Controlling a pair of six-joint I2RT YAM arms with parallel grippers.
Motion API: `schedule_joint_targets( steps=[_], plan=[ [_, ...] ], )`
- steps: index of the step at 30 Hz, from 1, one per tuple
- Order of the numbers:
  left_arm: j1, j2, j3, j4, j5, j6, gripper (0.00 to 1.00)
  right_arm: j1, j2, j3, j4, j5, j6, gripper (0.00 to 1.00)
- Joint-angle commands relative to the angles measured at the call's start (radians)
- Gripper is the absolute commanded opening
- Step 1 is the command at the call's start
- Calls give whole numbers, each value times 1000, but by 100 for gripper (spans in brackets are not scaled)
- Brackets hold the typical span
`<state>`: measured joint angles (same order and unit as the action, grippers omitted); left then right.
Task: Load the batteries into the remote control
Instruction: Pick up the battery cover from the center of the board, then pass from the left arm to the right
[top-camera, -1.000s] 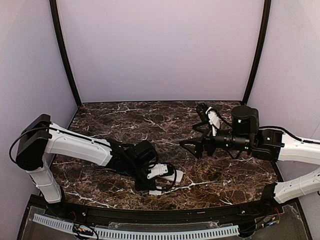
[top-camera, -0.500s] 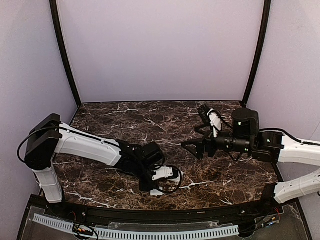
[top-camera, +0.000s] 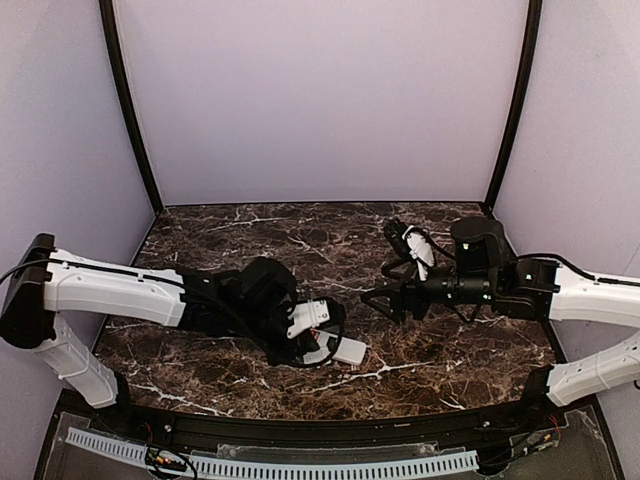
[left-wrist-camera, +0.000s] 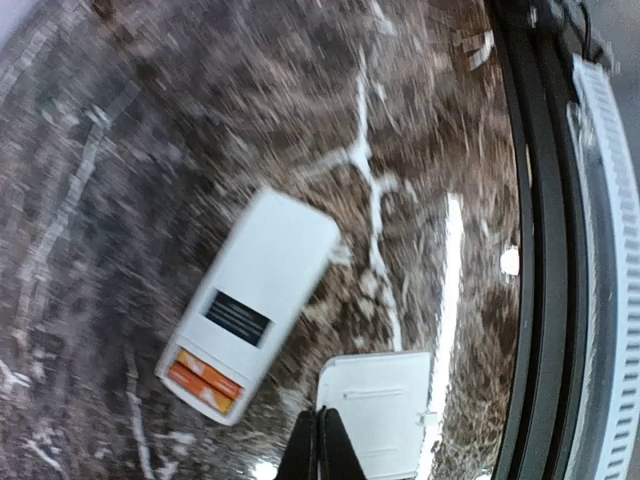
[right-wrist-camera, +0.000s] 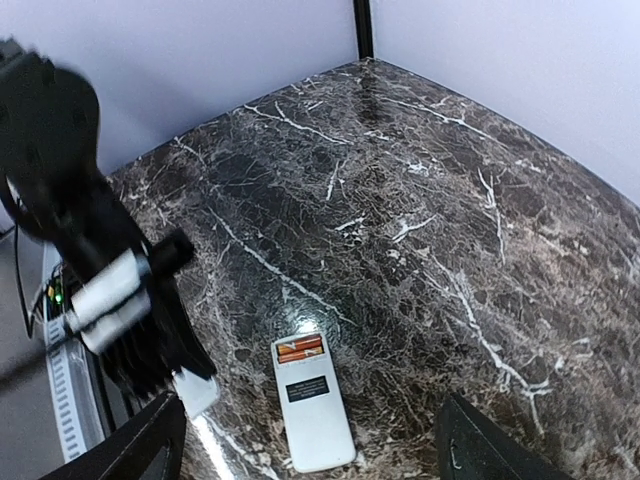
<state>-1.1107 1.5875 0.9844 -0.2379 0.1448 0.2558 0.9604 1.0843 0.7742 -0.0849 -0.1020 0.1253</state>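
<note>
The white remote control (left-wrist-camera: 268, 285) lies back up on the marble, also visible in the top view (top-camera: 347, 351) and right wrist view (right-wrist-camera: 318, 420). Two orange batteries (left-wrist-camera: 205, 380) sit side by side in the recess at its end (right-wrist-camera: 300, 349). My left gripper (left-wrist-camera: 320, 435) is shut on the edge of the small white cover (left-wrist-camera: 385, 410), held just off the table beside the remote (right-wrist-camera: 197, 392). My right gripper (right-wrist-camera: 308, 415) hovers open above the remote, empty, and stands right of it in the top view (top-camera: 385, 300).
The black front rail (left-wrist-camera: 545, 250) and a perforated white strip (left-wrist-camera: 610, 200) run along the near table edge, close to the cover. Lilac walls enclose the marble table (top-camera: 300, 240) at back and sides.
My left gripper closed on the cover near the front edge and lifted it away, the arm swinging back and left. My right gripper dipped slightly, its jaws narrowing a little.
</note>
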Motion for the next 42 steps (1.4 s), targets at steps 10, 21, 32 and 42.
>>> schedule_joint_targets(
  steps=[10,21,32,42],
  plan=[
    [27,-359,-172,491,-249,-193,0,6,130,125,77,-306,-26,51],
    [27,-389,-231,587,-311,-245,0,57,232,194,139,-299,-3,46],
    [27,-378,-251,619,-279,-232,0,58,308,277,108,-223,9,31],
    [26,-389,-263,626,-277,-209,0,55,332,283,97,-223,16,0]
  ],
)
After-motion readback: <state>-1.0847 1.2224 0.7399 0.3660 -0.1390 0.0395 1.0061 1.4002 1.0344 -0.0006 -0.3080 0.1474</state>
